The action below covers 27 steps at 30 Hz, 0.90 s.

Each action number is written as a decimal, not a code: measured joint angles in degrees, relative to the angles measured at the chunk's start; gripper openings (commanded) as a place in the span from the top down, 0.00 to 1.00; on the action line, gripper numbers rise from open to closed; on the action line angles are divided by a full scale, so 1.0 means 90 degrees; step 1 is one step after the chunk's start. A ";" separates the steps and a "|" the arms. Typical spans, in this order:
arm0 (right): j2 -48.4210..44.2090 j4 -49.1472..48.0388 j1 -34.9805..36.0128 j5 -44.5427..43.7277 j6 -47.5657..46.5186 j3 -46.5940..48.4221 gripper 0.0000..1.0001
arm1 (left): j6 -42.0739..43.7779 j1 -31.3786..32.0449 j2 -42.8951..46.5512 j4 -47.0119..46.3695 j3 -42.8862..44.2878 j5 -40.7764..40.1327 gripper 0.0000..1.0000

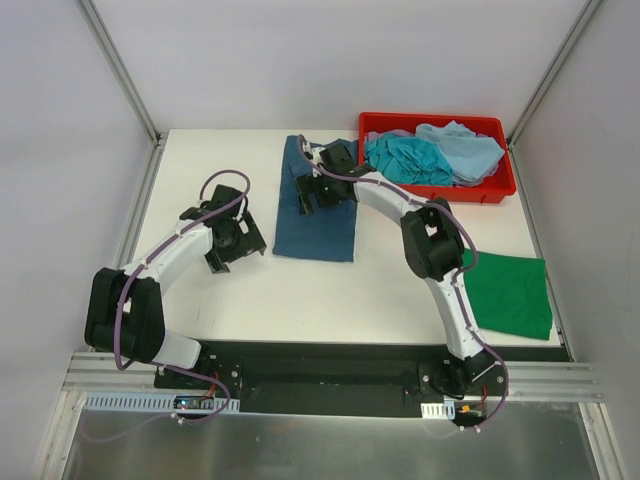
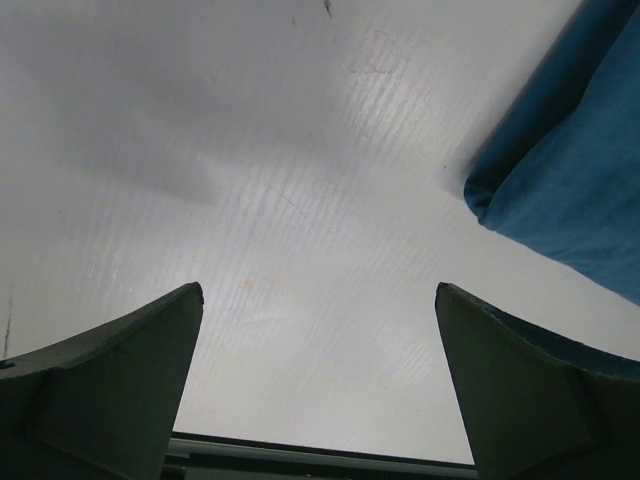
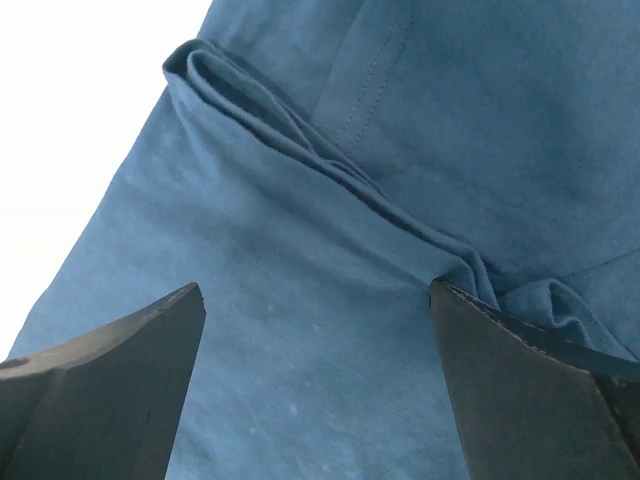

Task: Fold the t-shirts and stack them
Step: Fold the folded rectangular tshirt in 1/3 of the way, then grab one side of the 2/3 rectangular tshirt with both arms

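Note:
A dark teal-blue t-shirt (image 1: 318, 222) lies folded into a long strip at the table's middle back. My right gripper (image 1: 322, 190) is open just above its upper part; the right wrist view shows the blue cloth (image 3: 330, 330) with a folded ridge between the wide-apart fingers (image 3: 130, 370). My left gripper (image 1: 237, 243) is open and empty over bare table to the left of the shirt; the shirt's corner shows in the left wrist view (image 2: 570, 190). A bright green t-shirt (image 1: 512, 293) lies folded at the right edge. Turquoise (image 1: 410, 158) and pale blue (image 1: 465, 150) shirts lie crumpled in the bin.
A red plastic bin (image 1: 500, 186) stands at the back right of the white table (image 1: 200, 170). Metal frame posts rise at the back corners. The arms' bases sit on a black rail at the near edge.

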<state>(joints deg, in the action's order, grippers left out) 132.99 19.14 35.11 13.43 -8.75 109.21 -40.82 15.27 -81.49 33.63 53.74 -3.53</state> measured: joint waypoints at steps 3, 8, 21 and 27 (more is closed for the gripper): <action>0.0294 0.0287 -0.0087 -0.0078 -0.0138 0.0491 0.04 | -0.0022 0.0000 0.0000 -0.0056 0.0000 0.0136 0.01; -0.0216 0.0265 -0.0107 -0.0058 -0.0517 -0.0068 0.04 | -0.0027 0.0000 -0.0126 -0.0245 0.0073 0.0585 0.04; -0.4393 -0.0733 0.0068 -0.0245 -0.1105 -0.5044 0.04 | -0.0070 0.0015 -0.1970 -0.1005 0.0906 0.1894 0.39; -0.4510 -0.0874 0.0068 -0.0665 -0.0789 -0.5999 0.04 | -0.0073 0.0058 -0.2375 -0.1052 0.1037 0.2045 0.64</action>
<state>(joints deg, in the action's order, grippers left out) 92.40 11.27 35.73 7.44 -15.86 55.22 -41.47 15.79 -102.87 24.16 63.07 14.87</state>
